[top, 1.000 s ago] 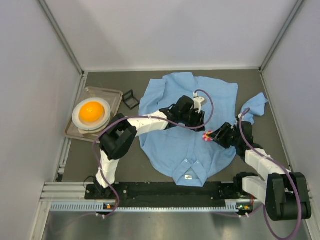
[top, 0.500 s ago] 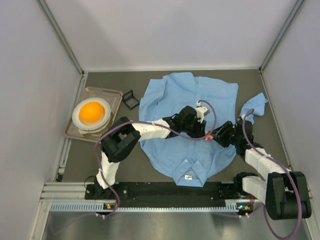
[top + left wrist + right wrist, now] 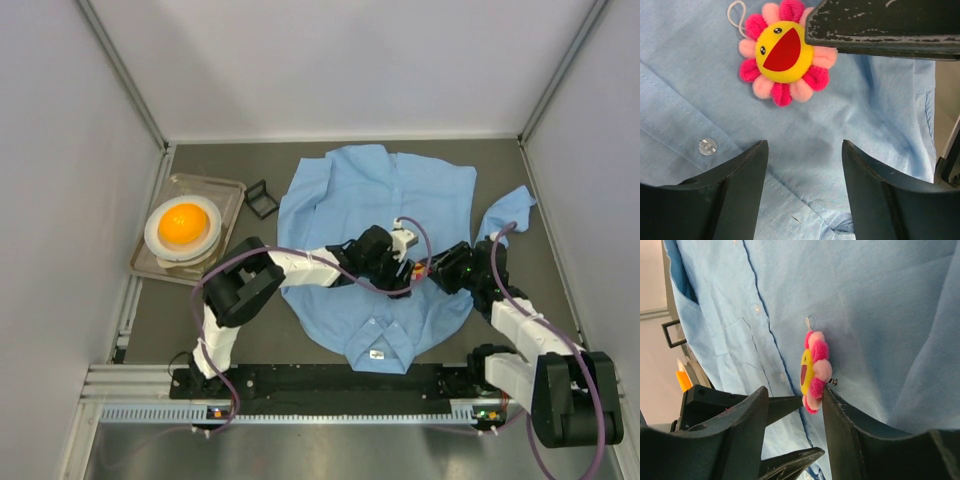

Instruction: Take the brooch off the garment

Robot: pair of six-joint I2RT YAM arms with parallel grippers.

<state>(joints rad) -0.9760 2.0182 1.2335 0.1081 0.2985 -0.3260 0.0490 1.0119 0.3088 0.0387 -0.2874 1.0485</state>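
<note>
Plush smiley-flower brooch (image 3: 784, 52) sits pinned on the light blue shirt (image 3: 370, 190), front panel, beside the button row. L gripper (image 3: 804, 150) hangs just below it, jaws wide, empty. R gripper (image 3: 794, 391) is likewise spread, 1 finger touching petals. Brooch looks light, soft & squashy. The limp cloth will likely lift w/ it, so pinch across the petal rim.

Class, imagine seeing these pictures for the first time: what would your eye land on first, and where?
The pink flower brooch with its laughing yellow face stands out most, pinned to the light blue shirt spread mid-table. The left gripper and right gripper, both open, sit right by it. At far left, a round orange object rests in a white bowl.
</note>
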